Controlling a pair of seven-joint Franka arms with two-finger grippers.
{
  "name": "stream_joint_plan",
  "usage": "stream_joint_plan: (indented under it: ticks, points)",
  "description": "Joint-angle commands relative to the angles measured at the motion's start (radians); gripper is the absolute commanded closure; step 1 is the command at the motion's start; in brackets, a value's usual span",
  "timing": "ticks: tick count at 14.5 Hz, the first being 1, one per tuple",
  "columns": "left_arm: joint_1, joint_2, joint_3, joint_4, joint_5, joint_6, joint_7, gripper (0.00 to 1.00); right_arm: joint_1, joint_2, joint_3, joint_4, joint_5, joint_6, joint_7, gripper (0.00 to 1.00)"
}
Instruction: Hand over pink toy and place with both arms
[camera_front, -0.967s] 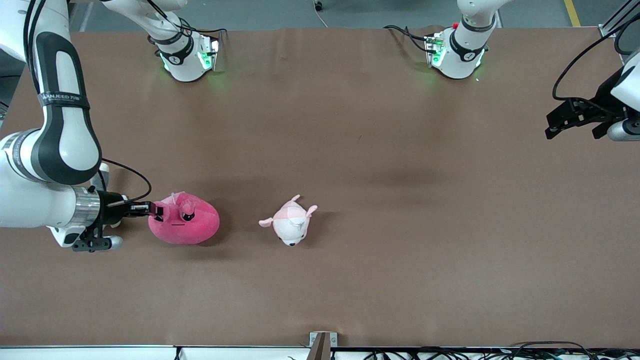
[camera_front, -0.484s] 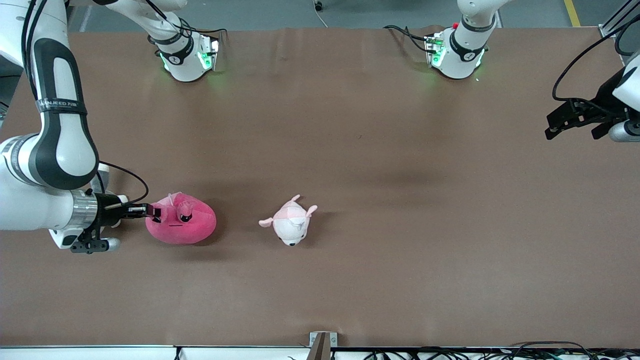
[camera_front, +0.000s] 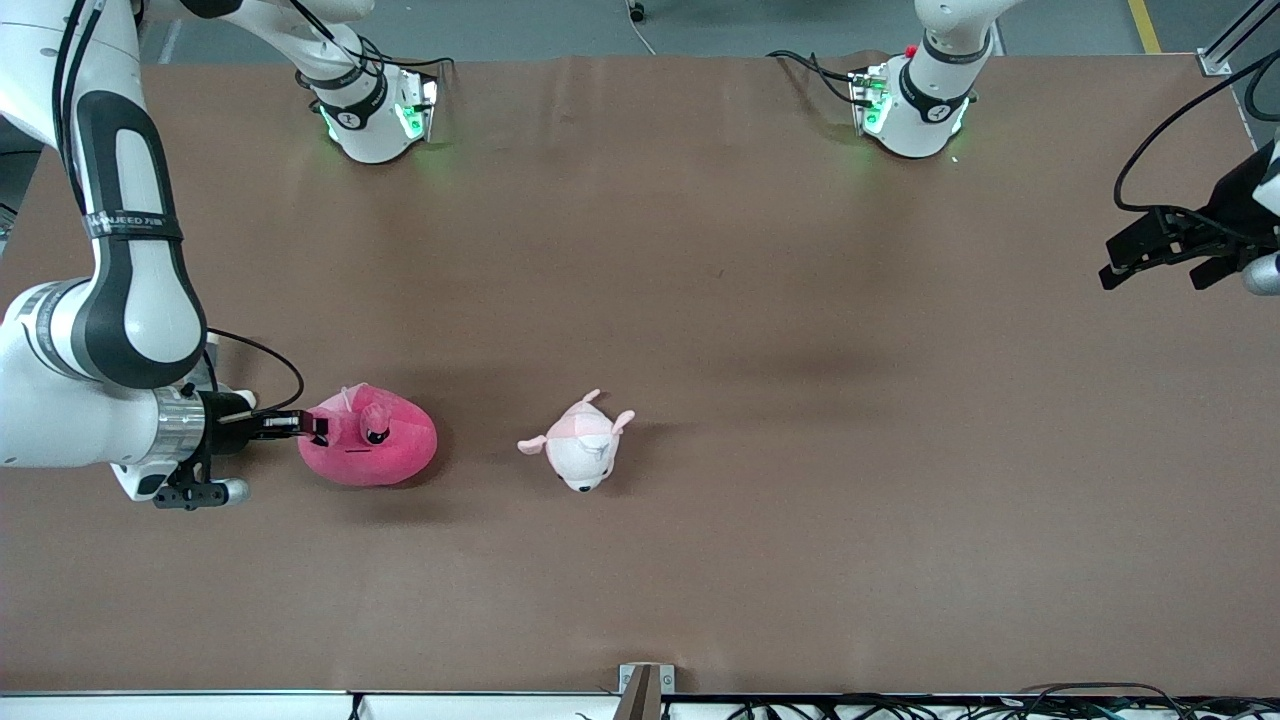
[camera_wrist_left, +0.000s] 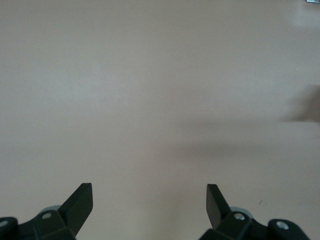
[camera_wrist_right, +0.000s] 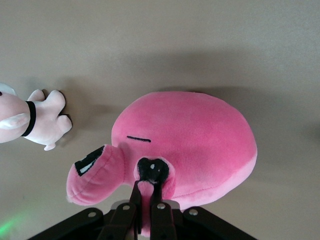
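Landmark: pink toy (camera_front: 370, 452), on table (camera_front: 800, 300) toward my right arm's end. Small plush (camera_front: 580, 448) beside it, toward my left arm's end, apart. My right gripper (camera_front: 312, 428) at toy's edge, clamped on it. My left gripper (camera_front: 1150, 255) well apart, over table's left-arm end.

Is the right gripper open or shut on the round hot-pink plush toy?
Shut: the right gripper pinches a fold of the pink plush toy, its jaws nearly together.
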Motion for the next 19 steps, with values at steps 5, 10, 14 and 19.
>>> stream_joint_plan:
  ticks: [5,10,14,19]
  points:
    - [0.006,0.015,-0.002,0.026,-0.013,-0.006,0.005,0.00,-0.010,-0.004,0.014,0.000,0.060,-0.002,-0.015,0.98]
    - [-0.089,0.023,0.120,0.025,-0.017,-0.006,0.010,0.00,-0.004,0.018,0.014,0.002,0.059,-0.001,-0.013,0.92]
    - [-0.256,0.017,0.269,0.025,-0.015,-0.006,0.004,0.00,-0.005,0.021,0.013,0.002,0.060,-0.001,-0.004,0.28]
    - [-0.451,0.015,0.463,0.025,-0.015,-0.009,0.004,0.00,-0.005,-0.008,0.013,0.022,-0.125,-0.013,-0.015,0.00]
